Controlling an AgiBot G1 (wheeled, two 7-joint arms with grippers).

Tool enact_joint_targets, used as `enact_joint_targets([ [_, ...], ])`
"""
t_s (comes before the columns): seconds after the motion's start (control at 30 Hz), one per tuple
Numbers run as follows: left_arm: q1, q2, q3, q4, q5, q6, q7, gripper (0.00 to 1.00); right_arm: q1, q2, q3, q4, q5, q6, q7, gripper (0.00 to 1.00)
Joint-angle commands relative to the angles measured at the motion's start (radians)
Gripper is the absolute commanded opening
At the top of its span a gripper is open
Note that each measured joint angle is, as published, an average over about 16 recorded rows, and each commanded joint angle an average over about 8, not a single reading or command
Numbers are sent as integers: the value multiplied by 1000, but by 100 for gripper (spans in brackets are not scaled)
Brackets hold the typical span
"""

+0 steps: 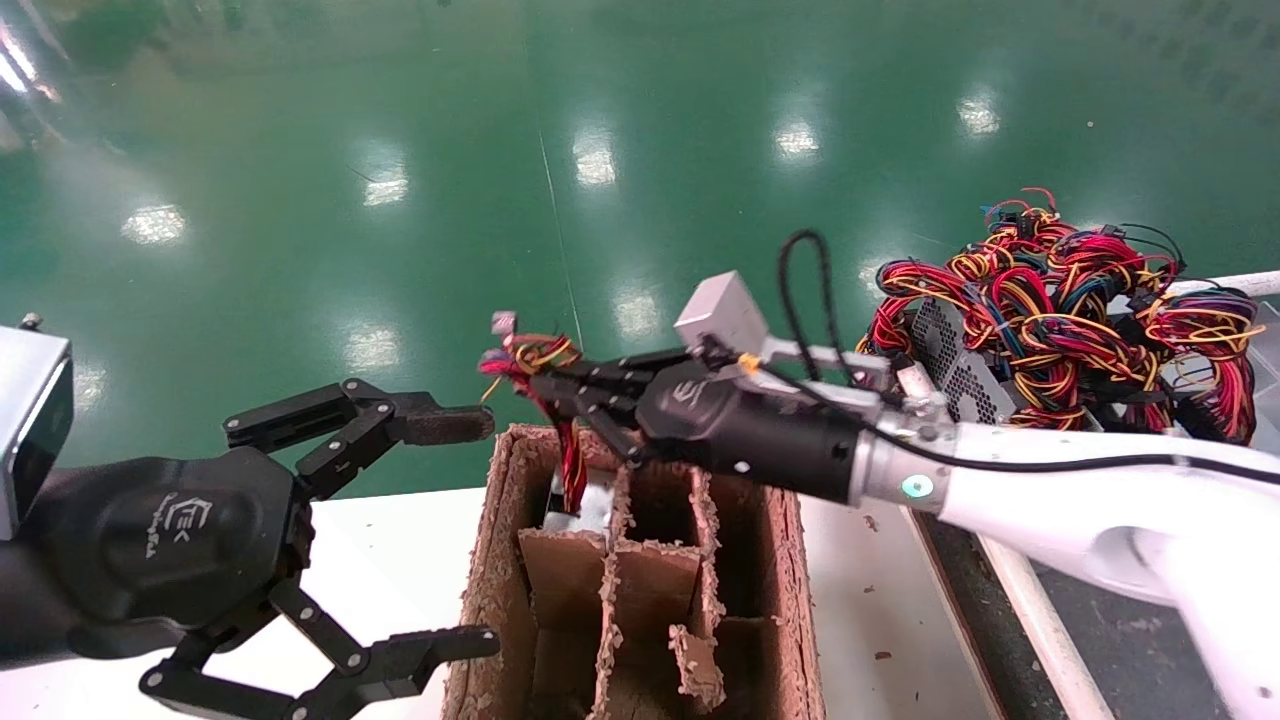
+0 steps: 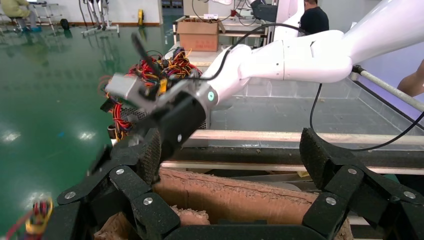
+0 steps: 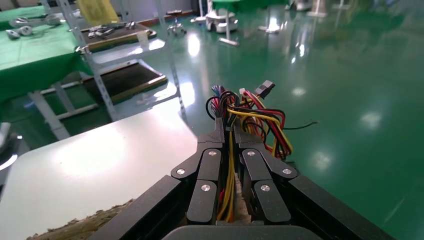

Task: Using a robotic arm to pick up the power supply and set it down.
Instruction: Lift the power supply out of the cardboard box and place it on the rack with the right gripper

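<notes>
The right gripper [image 1: 545,385] has its jaws pressed together on the bundle of wires [image 1: 530,360] — red, yellow and black strands run between the two fingers [image 3: 210,172] and fan out past the tips. It hangs just above the far left slot of the cardboard box [image 1: 640,590], with the wires trailing straight down from it into that slot. The power supply [image 1: 580,510] sits low in the same slot; only a patch of its grey metal shows between the cardboard walls, and the wires are drawn taut between it and the fingers. Judged from this, the hold is on the wires because the slot leaves no room for the fingers beside the metal body — the wires serve as the handle for lifting. The risk is that the body swings or catches on the frayed dividers as it rises. The left gripper [image 1: 440,530] waits beside the box on its left, over the white table [image 1: 400,560], jaws wide apart and holding nothing. Beyond the box to the right lies a pile of other supplies [image 1: 1060,310] with tangled wiring.
</notes>
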Motion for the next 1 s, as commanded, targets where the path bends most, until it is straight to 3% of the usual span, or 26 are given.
enact_joint_targets([
  [0.03, 0, 0, 0, 0, 0, 0, 0, 100, -6, 20, 14, 23, 14, 1, -3, 0],
  [0.5, 0, 0, 1, 0, 0, 0, 0, 100, -33, 267, 146, 267, 170, -32, 146, 0],
  [0.77, 0, 0, 1, 0, -1, 0, 1, 100, -38, 425, 217, 347, 229, -58, 202, 0],
  [1.0, 0, -1, 1, 0, -1, -1, 1, 100, -68, 567, 272, 367, 288, -131, 236, 0],
])
